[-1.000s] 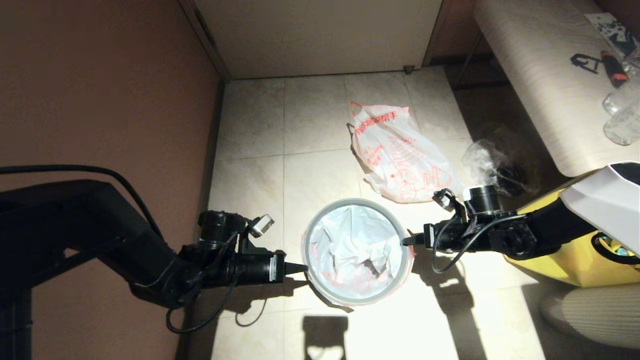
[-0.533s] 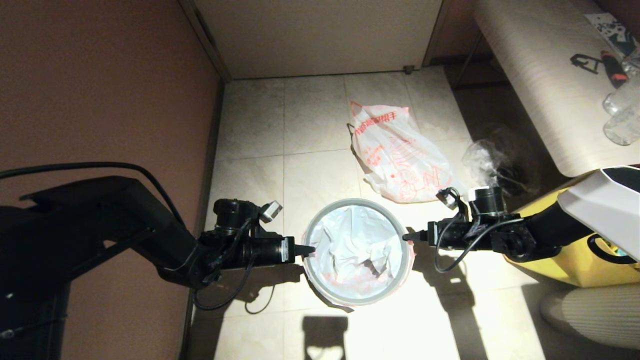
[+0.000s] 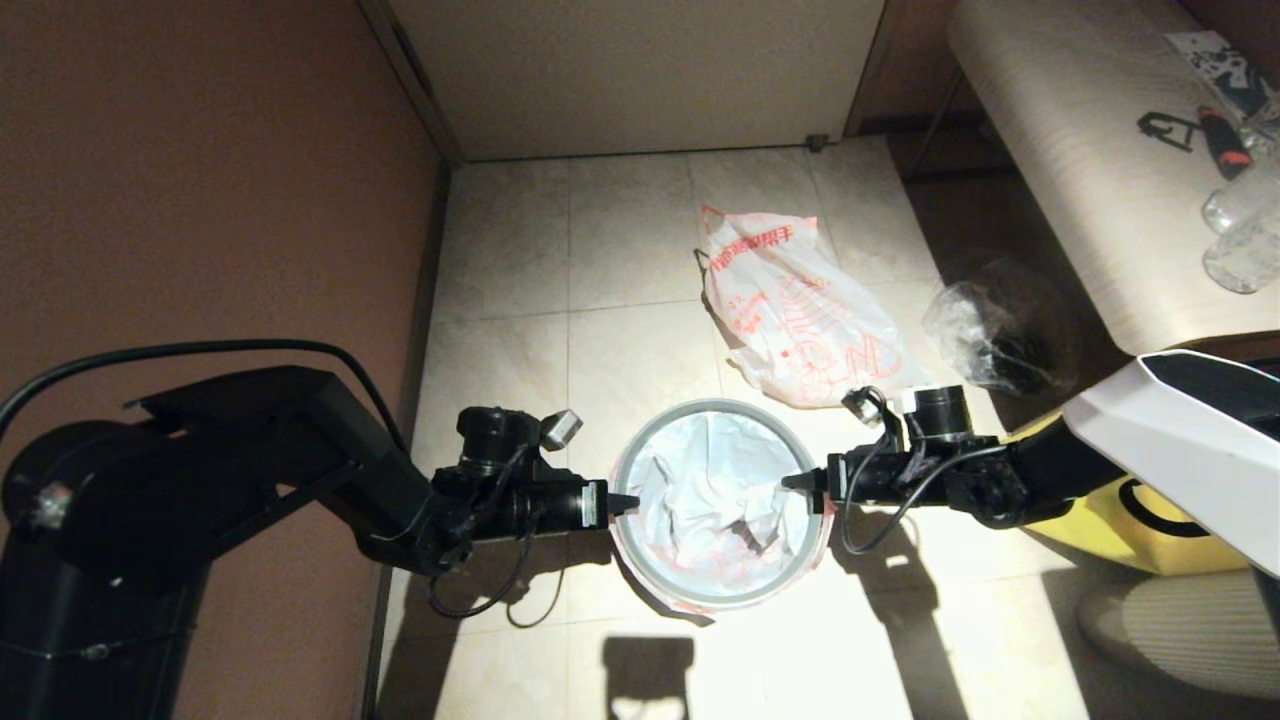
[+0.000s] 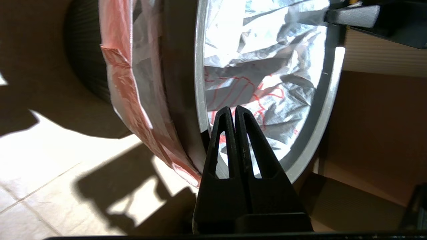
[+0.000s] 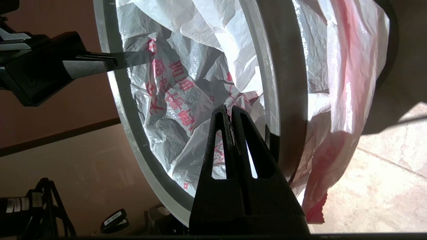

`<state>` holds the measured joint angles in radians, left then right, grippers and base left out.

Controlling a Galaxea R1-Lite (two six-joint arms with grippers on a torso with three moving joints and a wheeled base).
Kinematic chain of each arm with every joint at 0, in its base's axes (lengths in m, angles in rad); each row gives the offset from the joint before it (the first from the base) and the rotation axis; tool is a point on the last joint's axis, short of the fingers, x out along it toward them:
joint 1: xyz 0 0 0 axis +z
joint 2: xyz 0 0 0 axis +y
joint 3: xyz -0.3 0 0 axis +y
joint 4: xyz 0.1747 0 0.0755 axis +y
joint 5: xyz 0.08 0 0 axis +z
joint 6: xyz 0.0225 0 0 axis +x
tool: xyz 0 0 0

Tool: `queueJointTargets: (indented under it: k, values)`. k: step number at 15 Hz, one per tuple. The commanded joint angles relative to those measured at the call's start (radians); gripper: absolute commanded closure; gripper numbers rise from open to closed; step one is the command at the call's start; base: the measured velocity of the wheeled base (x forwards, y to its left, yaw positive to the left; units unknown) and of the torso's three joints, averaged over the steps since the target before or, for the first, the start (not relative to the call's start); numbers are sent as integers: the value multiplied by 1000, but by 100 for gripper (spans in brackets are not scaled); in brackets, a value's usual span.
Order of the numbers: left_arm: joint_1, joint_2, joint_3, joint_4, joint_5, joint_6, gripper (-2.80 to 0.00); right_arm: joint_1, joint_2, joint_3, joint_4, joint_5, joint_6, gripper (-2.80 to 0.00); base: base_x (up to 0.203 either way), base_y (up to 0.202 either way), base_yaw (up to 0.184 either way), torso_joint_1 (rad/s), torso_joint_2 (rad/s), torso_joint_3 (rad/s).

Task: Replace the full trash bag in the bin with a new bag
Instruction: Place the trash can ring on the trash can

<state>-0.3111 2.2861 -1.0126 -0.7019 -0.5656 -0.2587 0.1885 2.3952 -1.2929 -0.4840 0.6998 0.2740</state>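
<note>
Jaws pressed together with nothing between them, the left gripper (image 3: 628,500) is reaching in from the lower left of the frame, its tip lying over the grey hoop rim of the bin (image 3: 716,597) on that side. The right gripper (image 3: 790,481) is coming in from the right of the frame, its jaws likewise closed on nothing, its tip sitting over the opposite side of the rim. Both wrist views are showing the closed fingers poking just past the hoop toward the crumpled lining. The new bag (image 3: 700,490) is sitting inside the bin at lower centre, between the two tips, its red-orange edge draping over the outside of the rim. The full trash bag (image 3: 800,320) is lying on the tiled floor (image 3: 620,260) above the bin in the frame, near it but apart from both grippers. A small clear bag (image 3: 975,330) is resting to its right, and a yellow tote (image 3: 1150,525) is showing under the right arm.
</note>
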Motion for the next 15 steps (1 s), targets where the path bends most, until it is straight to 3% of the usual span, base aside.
queueJointTargets:
  k: [1, 5, 8, 11, 15]
  values:
    - [1, 13, -4, -3, 7, -1, 0, 3, 28, -10, 1, -5, -1, 0, 0, 0, 0, 0, 0, 0]
    - [3, 9, -6, -4, 7, -1, 0, 5, 11, -35, 13, -45, -1, 0, 0, 0, 0, 0, 0, 0]
    - [5, -44, 1, -5, 12, -7, 0, 21, -118, 25, 14, -81, -3, 0, 0, 0, 0, 0, 0, 0]
    - [0, -249, 18, -4, 35, -44, 0, 42, -304, 133, 20, -214, -4, 0, 0, 0, 0, 0, 0, 0]
    - [-81, -609, 103, 36, 230, -24, 0, 5, -655, 253, 186, -354, -70, 0, 0, 0, 0, 0, 0, 0]
